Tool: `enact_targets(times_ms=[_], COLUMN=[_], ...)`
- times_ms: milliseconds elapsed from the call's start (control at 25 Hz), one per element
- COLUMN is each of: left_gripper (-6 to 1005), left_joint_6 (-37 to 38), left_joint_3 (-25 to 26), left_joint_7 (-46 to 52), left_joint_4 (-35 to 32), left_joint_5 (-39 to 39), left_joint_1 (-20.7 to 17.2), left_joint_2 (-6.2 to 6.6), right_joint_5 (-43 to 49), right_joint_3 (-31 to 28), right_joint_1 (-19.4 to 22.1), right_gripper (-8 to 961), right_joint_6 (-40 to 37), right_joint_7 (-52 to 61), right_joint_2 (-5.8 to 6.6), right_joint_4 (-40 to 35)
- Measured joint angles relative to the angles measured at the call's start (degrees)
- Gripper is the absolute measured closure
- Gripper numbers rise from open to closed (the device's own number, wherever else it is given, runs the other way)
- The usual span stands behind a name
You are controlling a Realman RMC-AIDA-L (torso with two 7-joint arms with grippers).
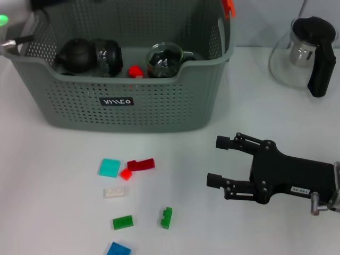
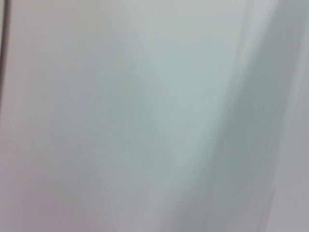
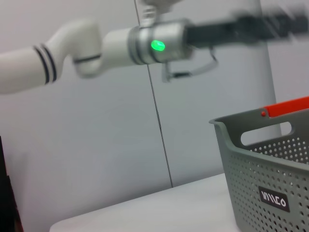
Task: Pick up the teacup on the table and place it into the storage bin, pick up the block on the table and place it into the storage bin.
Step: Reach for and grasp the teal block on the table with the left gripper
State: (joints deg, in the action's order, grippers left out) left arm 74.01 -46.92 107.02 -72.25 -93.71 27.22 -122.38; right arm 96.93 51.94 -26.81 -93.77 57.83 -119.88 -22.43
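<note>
The grey perforated storage bin (image 1: 159, 111) stands at the back of the white table and also shows in the right wrist view (image 3: 260, 193). Inside it lie a dark round pot (image 1: 74, 54), two glass teacups (image 1: 109, 56) (image 1: 164, 59) and a small red block (image 1: 136, 71). Several loose blocks lie in front of the bin, among them a cyan one (image 1: 109, 167), a dark red one (image 1: 141, 164) and a white one (image 1: 115, 192). My right gripper (image 1: 213, 161) is open and empty, low over the table to the right of the blocks. My left arm (image 1: 10, 24) is raised at the bin's far left corner; its gripper (image 3: 260, 26) shows blurred above the bin.
A glass teapot with a black handle (image 1: 305, 53) stands at the back right. Two green blocks (image 1: 122, 222) (image 1: 167, 218) and a blue block (image 1: 118, 249) lie near the front edge. The left wrist view shows only a pale blur.
</note>
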Motion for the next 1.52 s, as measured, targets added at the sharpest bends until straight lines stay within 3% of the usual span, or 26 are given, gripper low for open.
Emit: enact_targets(times_ms=[40,80,120,160,280,360,600,840,960,1200,1320,1440,1520], left_gripper=[354,329,304,279,238,246,247,247,248,248,249,249,249], left_joint_6=[0.00,6.70,8.72,13.75,24.12,28.21,31.24,27.67,24.68,17.44,13.80,8.39,7.68], left_joint_3=[0.00,3.78,5.02,8.16,14.50,17.14,16.73,16.75,16.78,16.20,15.98,15.97,16.04], left_joint_7=[0.00,-3.90,-4.42,-5.37,-8.55,-12.86,-26.67,-43.44,-47.16,-50.56,-50.77,-52.82,-53.78], left_joint_4=[0.00,6.62,9.47,16.50,31.05,36.89,38.45,37.89,37.76,38.46,38.48,38.50,38.50], left_joint_5=[0.00,11.66,14.38,20.20,25.11,22.63,3.79,-11.53,-17.26,-24.29,-25.77,-26.31,-26.28], left_joint_1=[0.00,-0.50,-0.32,0.35,2.21,2.02,-2.96,-7.93,-8.66,-8.83,-8.38,-7.86,-7.84], left_joint_2=[0.00,1.23,1.84,3.39,7.37,8.32,5.92,3.66,3.12,2.05,1.04,-0.92,-1.25], right_joint_5=[0.00,0.00,-0.01,0.00,0.00,0.00,0.01,0.01,0.01,0.02,0.01,0.01,0.01], right_joint_3=[0.00,0.00,0.00,0.00,0.00,-0.02,-0.08,-0.09,-0.09,-0.08,-0.08,-0.08,-0.08], right_joint_1=[0.00,0.01,0.01,0.01,-0.01,-0.12,-0.41,-0.43,-0.40,-0.22,-0.08,-0.03,0.02], right_gripper=[43,43,43,43,44,44,43,44,44,44,43,43,43], right_joint_6=[-0.06,-0.09,-0.15,-0.17,-0.23,-0.24,0.08,0.29,0.34,0.35,0.33,0.24,0.15], right_joint_7=[0.00,0.00,0.00,0.00,0.00,0.00,0.00,0.00,0.00,0.00,0.00,0.00,0.00], right_joint_2=[0.00,0.00,-0.01,-0.02,-0.08,-0.09,-0.08,0.00,0.00,0.00,0.00,0.00,0.00], right_joint_4=[-0.01,-0.01,-0.02,-0.03,-0.04,-0.05,-0.06,0.01,0.02,0.03,0.03,0.02,0.00])
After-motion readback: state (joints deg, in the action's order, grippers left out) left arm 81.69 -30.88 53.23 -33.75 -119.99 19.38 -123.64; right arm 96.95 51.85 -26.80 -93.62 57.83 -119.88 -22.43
